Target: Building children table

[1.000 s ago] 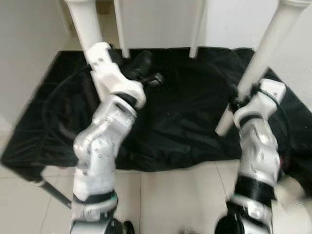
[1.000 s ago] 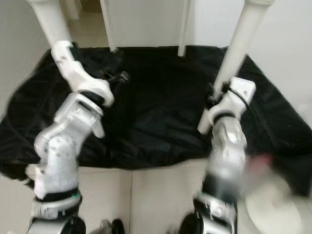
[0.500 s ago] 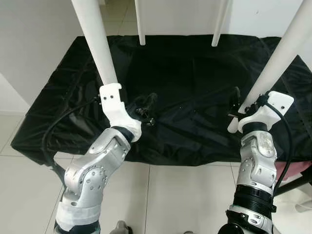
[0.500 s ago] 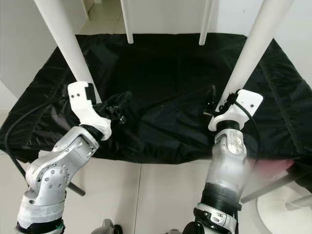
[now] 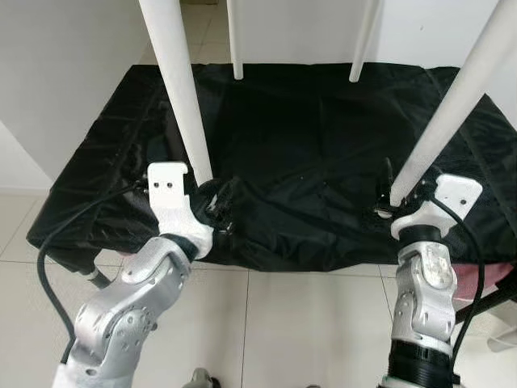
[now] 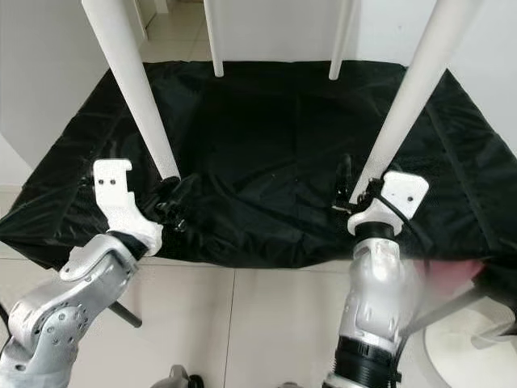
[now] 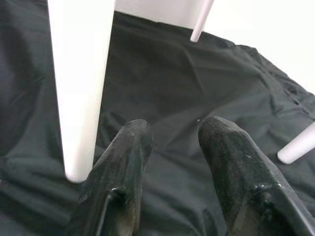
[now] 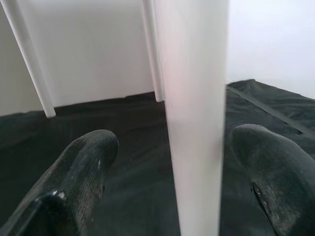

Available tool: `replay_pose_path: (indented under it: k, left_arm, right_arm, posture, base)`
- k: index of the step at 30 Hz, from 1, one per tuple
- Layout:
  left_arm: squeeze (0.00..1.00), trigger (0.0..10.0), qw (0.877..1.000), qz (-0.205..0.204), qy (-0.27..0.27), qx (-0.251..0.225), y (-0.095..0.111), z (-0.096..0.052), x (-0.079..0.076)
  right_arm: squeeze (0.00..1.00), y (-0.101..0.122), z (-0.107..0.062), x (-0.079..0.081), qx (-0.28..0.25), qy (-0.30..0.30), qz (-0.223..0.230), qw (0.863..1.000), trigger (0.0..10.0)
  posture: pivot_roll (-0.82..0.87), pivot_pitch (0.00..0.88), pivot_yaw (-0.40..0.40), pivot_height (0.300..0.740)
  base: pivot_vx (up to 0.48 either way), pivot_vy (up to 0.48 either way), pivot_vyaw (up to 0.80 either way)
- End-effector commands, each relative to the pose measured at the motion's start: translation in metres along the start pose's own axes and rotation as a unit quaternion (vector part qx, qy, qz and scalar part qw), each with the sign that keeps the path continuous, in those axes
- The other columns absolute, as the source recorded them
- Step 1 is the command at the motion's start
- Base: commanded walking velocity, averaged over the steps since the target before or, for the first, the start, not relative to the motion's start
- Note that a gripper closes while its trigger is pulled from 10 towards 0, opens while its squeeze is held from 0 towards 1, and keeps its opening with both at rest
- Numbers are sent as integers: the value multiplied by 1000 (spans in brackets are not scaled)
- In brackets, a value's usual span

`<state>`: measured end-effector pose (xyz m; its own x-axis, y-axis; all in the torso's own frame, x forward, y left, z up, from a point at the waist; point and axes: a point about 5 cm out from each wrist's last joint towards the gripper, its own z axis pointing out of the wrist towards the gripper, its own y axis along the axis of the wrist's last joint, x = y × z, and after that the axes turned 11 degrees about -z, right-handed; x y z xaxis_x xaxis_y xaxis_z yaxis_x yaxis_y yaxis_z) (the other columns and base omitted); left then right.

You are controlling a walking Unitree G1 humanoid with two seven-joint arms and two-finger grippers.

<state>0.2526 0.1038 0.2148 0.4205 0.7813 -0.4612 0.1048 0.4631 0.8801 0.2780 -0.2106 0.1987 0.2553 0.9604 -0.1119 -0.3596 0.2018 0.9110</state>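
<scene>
A white table stands on four legs on a black cloth (image 5: 299, 137). Its near-left leg (image 5: 182, 97) and near-right leg (image 5: 452, 105) rise out of the frame, and two thin far legs (image 5: 235, 40) stand at the back. My left gripper (image 5: 222, 206) is low by the foot of the near-left leg, open; in the left wrist view that leg (image 7: 78, 88) stands just outside one finger (image 7: 123, 167). My right gripper (image 5: 396, 194) is open around the foot of the near-right leg (image 8: 194, 123), whose sides are apart from both fingers.
The cloth lies on pale floor tiles (image 5: 307, 323) and ends just before my arms. White walls (image 5: 65, 65) close the left and back. A pink object (image 6: 452, 271) and a white round base (image 6: 477, 347) sit at the right. A dark rod (image 6: 125, 314) slants low on the left.
The view has shifted. The left arm has come down and the right arm has risen: the left gripper now sits by the near-left leg's foot and the right gripper around the near-right leg.
</scene>
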Motion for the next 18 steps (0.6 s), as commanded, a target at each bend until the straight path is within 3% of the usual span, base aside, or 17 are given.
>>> replay_pose_path:
  k: [1, 6, 9, 11, 12, 13, 17, 18]
  left_arm:
    - [0, 10000, 992, 18, -125, 19, -2, -3, -14]
    - [0, 10000, 989, 82, -122, 32, -19, -14, -3]
    - [0, 10000, 988, 93, -118, 35, -25, -18, 3]
    - [0, 10000, 988, 106, -105, 38, -34, -22, 13]
    - [0, 10000, 988, 106, -105, 38, -34, -22, 13]
    - [0, 10000, 988, 115, -91, 42, -43, -24, 23]
    - [0, 10000, 987, 129, -79, 47, -49, -26, 31]
    - [0, 10000, 987, 140, -60, 57, -65, -34, 45]
  right_arm:
    - [0, 5, -2, 3, -14, 2, 2, 1000, 10000]
    - [0, -3, -24, 9, -8, 31, -36, 999, 10000]
    - [0, -10, -34, 17, -2, 72, -41, 997, 10000]
    - [0, -23, -48, 32, 18, 153, -26, 988, 10000]
    - [0, -23, -48, 32, 18, 153, -26, 988, 10000]
    - [0, -35, -56, 39, 36, 196, -17, 980, 10000]
    - [0, -44, -62, 44, 49, 225, -16, 973, 10000]
    - [0, -63, -75, 53, 73, 284, -18, 956, 10000]
  posture:
    - [-29, 105, 37, 740]
    - [-40, 84, 43, 740]
    - [-40, 77, 43, 740]
    - [-40, 63, 45, 740]
    - [-40, 63, 45, 740]
    - [-42, 49, 43, 740]
    - [-37, 40, 47, 740]
    - [-22, 23, 37, 740]
  base:
    - [0, 0, 0]
    - [0, 0, 0]
    - [0, 0, 0]
    - [0, 0, 0]
    - [0, 0, 0]
    - [0, 0, 0]
    - [0, 0, 0]
    - [0, 0, 0]
